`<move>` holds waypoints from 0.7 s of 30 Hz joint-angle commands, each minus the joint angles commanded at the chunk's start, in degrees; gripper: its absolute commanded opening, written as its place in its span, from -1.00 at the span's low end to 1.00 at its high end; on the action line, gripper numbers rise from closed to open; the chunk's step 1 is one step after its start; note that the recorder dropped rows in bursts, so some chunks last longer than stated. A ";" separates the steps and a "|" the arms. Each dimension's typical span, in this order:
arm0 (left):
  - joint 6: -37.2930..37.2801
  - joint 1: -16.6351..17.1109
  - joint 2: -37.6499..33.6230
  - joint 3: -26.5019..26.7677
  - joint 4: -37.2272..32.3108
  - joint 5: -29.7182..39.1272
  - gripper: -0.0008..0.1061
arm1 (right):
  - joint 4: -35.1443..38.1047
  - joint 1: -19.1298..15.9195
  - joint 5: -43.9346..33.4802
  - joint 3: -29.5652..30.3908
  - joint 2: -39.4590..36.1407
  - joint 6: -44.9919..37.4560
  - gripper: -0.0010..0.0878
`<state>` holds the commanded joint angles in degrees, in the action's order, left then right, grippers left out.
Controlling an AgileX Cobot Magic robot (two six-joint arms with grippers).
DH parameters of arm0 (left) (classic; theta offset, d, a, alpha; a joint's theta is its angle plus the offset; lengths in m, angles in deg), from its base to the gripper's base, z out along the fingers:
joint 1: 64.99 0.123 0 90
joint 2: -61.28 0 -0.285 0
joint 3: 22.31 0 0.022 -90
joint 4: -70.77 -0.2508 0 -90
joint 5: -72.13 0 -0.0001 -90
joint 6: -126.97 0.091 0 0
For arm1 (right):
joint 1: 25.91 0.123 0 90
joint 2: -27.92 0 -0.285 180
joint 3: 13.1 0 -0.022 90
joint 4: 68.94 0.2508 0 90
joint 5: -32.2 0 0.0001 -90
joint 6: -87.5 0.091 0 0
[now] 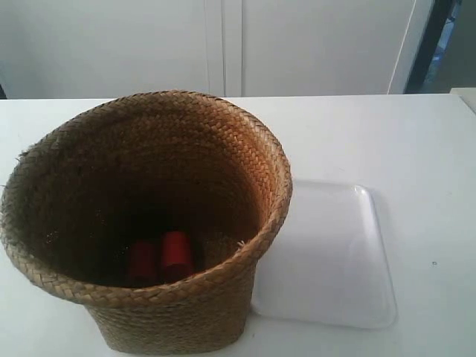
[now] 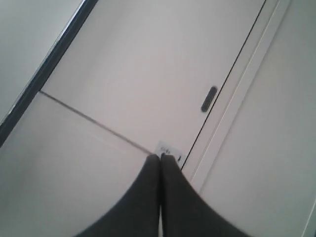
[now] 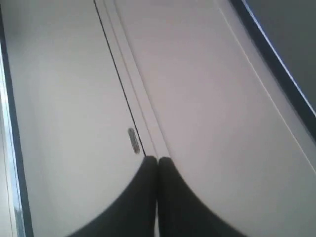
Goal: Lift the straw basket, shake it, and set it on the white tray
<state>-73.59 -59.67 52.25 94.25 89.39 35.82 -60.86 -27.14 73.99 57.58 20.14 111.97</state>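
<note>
The straw basket [image 1: 149, 312], brown and woven with a flared braided rim, stands upright on the white table at the exterior view's left front. Two red cylinders [image 1: 160, 256] lie in its dark bottom. The white tray [image 1: 335, 260] lies flat just right of the basket, its near-left corner tucked behind the basket's side. No arm shows in the exterior view. My left gripper [image 2: 161, 156] is shut with nothing in it, facing white cabinet doors. My right gripper [image 3: 157, 158] is also shut and empty, pointing at the same kind of doors.
The white table [image 1: 416, 141] stretches behind and right of the tray. White cabinet doors [image 1: 223, 44] stand behind its far edge. A dark recessed handle [image 2: 209, 99] shows in the left wrist view, and a handle [image 3: 133, 140] shows in the right wrist view.
</note>
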 joint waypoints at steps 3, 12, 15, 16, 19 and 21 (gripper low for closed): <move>2.43 0.00 -5.47 9.42 -2.74 0.75 -0.99 | 0.38 0.00 -9.49 -10.40 -2.40 0.00 -0.98; 3.43 0.00 -37.02 37.40 -19.53 43.92 -0.99 | -5.62 0.21 -42.74 -38.54 -33.17 -2.18 -0.98; 7.96 -0.11 -45.82 43.00 -19.53 67.35 -0.99 | -5.30 0.45 -66.87 -45.54 -42.31 -5.38 -0.98; 9.43 -0.24 -48.13 44.51 -19.09 74.00 -0.99 | -4.92 0.92 -72.66 -47.31 -44.97 -8.82 -0.98; 14.73 -0.37 -51.93 48.02 -14.16 86.80 -0.99 | 0.57 2.92 -90.62 -53.08 -51.32 -17.82 -0.98; 19.68 -0.37 -52.55 50.01 -9.30 92.05 -0.99 | 5.20 3.54 -100.61 -56.21 -54.50 -22.76 -0.98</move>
<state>-53.91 -60.05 -0.30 144.25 80.08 127.87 -55.66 -23.61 -26.62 1.37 -34.37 89.21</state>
